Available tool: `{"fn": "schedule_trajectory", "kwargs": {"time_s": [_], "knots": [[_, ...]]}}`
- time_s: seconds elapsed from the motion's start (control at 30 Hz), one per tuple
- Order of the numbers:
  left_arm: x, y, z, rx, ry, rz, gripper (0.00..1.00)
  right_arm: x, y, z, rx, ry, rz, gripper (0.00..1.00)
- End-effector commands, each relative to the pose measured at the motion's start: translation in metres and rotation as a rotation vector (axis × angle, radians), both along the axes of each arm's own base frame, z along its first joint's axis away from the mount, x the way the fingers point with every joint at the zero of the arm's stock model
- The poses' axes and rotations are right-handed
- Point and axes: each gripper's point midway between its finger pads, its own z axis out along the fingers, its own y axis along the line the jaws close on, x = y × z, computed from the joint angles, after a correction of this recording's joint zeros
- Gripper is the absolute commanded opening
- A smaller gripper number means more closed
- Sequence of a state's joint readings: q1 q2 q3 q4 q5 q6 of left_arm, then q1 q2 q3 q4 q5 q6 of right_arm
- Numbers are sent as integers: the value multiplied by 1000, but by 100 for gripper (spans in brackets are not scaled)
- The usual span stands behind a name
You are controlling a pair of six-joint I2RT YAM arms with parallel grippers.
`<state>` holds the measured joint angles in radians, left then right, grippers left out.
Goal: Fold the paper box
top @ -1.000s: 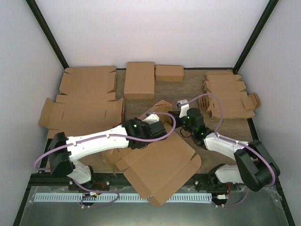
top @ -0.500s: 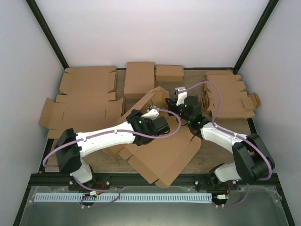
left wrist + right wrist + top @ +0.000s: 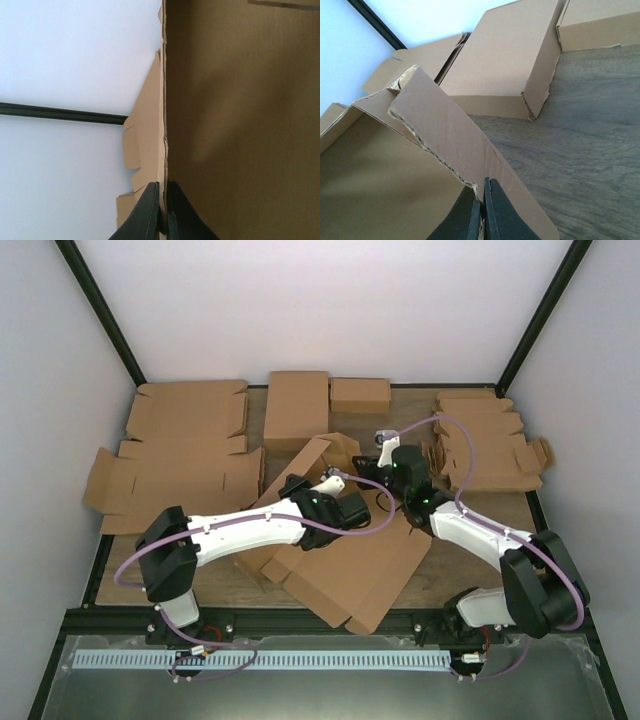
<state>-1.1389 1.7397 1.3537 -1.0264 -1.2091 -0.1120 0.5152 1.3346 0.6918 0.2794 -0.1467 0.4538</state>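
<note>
The paper box (image 3: 350,570) is plain brown corrugated card, wide and shallow. It lies turned at an angle in the middle of the wooden surface (image 3: 470,510), and its near corner reaches the front edge. Its far wall and a side flap are lifted, so the inside faces up, and the cut edges show the fluting.

The left arm stretches low from its base across the near left. Its left hand (image 3: 340,505) is clenched on the box's upright panel, and in the wrist view the two fingertips (image 3: 150,200) pinch the card's thin edge. The right arm reaches in from the near right, bent at the elbow. Its right hand (image 3: 481,192) is also clamped shut on the box, gripping the ragged edge of the raised flap.

Flat blanks (image 3: 185,480) fill the left side, close to the box's left end. A folded box (image 3: 297,408) and a smaller folded box (image 3: 360,394) stand at the back, with bare wood between them and the raised flap. A stack of notched blanks (image 3: 485,445) sits at the far right, just beyond the right arm.
</note>
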Motion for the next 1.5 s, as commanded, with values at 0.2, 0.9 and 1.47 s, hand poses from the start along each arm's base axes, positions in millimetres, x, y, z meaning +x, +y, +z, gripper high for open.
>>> {"fn": "schedule_trajectory", "kwargs": {"time_s": [0.2,0.9,1.47], "knots": [[-8,-22,-5,-58,-25,-22,4,-26,12,4,135,3,-10,1],[-64,-64,-46,78,-72,-152,7,-68,-19,-55,63,-84,-36,5],[-71,-54,-52,84,-111,-123,7,-95,-51,-36,59,-92,12,61]]}}
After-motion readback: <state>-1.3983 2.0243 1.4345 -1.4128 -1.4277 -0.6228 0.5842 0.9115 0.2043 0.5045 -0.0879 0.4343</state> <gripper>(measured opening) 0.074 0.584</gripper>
